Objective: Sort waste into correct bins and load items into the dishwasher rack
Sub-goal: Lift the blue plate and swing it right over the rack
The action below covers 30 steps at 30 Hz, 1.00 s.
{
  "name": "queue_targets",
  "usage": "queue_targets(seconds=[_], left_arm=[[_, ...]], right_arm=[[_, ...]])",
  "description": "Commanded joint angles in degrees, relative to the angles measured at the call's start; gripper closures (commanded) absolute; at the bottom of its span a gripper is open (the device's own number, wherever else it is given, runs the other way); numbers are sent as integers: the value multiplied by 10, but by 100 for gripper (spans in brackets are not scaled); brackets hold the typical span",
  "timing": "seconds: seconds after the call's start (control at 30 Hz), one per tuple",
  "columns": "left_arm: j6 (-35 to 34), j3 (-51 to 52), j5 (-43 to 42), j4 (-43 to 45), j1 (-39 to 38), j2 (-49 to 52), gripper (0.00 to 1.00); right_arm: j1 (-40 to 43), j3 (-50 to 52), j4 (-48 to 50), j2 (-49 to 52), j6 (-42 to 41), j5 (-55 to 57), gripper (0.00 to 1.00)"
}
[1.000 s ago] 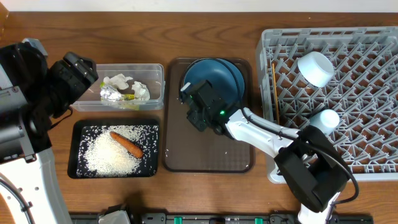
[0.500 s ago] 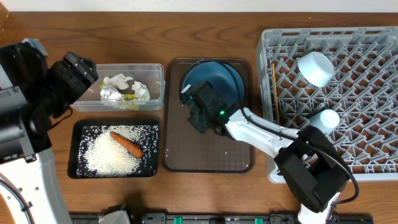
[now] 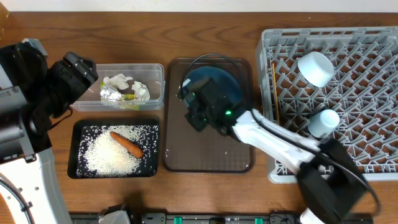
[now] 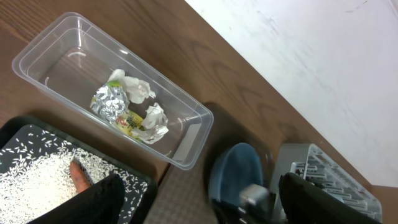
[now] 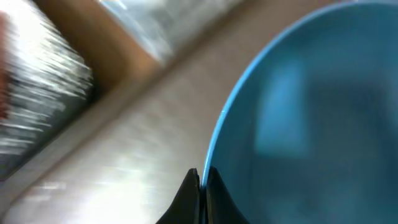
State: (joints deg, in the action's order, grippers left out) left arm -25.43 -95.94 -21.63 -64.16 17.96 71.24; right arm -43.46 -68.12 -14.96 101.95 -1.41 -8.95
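My right gripper [image 3: 191, 98] is shut on the left rim of the round blue plate [image 3: 217, 84], which is tilted up over the brown serving tray [image 3: 208, 149]. In the right wrist view the fingers [image 5: 202, 180] pinch the plate's edge [image 5: 311, 112]. My left gripper [image 4: 199, 208] is open and empty, high above the bins. The clear tub [image 3: 155, 70] holds crumpled white paper [image 3: 118, 81] and the silver wrapper [image 3: 111, 93]. The black tray [image 3: 78, 149] holds rice [image 3: 106, 155] and the carrot [image 3: 127, 144]. The grey rack [image 3: 348, 143] holds chopsticks [image 3: 274, 87], a white bowl [image 3: 316, 67] and a pale cup [image 3: 323, 121].
The left arm's body [image 3: 37, 99] hangs over the table's left side. The rack stands right against the brown tray's right edge. The tub and the black tray lie one behind the other left of the brown tray.
The right gripper has lifted and tilted the blue plate off the brown tray, and the right arm's elbow has swung out to the right. The left arm has not moved.
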Motion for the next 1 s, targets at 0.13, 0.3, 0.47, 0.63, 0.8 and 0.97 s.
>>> queue_targets(seconds=[0.13,0.3,0.47,0.63,0.8,0.97], left_arm=[[8,-3,5,-1,3,-1,18],[8,-3,5,-1,2,-1,18],[8,-3,5,-1,2,-1,18],[8,-3,5,-1,2,-1,18],[8,-3,5,-1,2,-1,18],[8,-3,5,-1,3,-1,18]], right_arm=[[43,-2,16,-175,-122,-193,99],[101,-2,9,-263,-148,-268,99],[185,-2,-22,-345,-184,-278,99],[294,-2,-88,-408,-189,-285,99],[411,-2,-106,-443,-190,-353,99],[550,-2,-107,-451,-192,-431,99]])
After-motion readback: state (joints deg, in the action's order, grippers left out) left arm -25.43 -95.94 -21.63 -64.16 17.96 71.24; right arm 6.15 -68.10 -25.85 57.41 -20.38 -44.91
